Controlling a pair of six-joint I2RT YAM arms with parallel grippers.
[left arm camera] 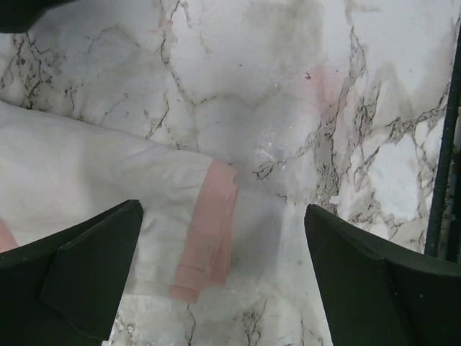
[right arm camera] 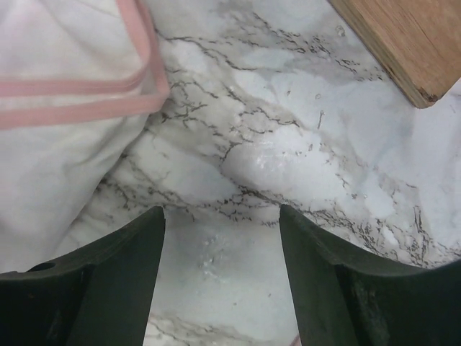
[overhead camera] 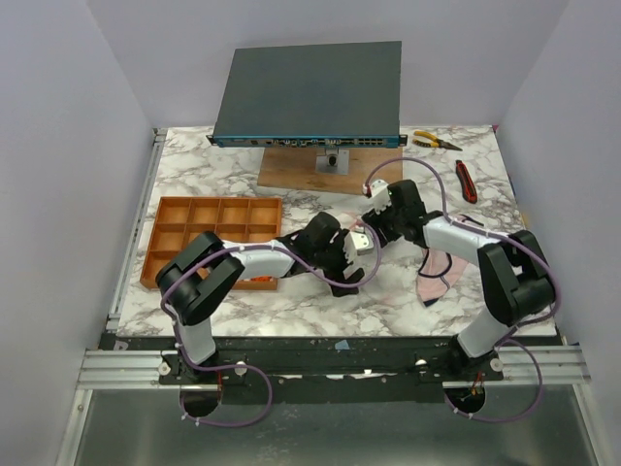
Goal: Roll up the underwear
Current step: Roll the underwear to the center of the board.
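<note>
tray (overhead camera: 218, 201) left on table (overhead camera: 194, 167), underwear (overhead camera: 441, 282) right

Overhead rear overview; two close downward wrist-views

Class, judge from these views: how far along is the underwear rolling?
Done: one red piece already lies in the tray. In hand: the left gripper hangs open over, and the right gripper part open beside, the pale underwear, which lies unrolled. Left: grip its edge, roll it, then the pink piece at the right.

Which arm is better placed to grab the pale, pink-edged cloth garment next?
Likely the left: the left gripper hangs open over the pale pink-edged cloth garment, its hem between the fingers. The part-open right gripper frames bare marble table, garment aside.
</note>
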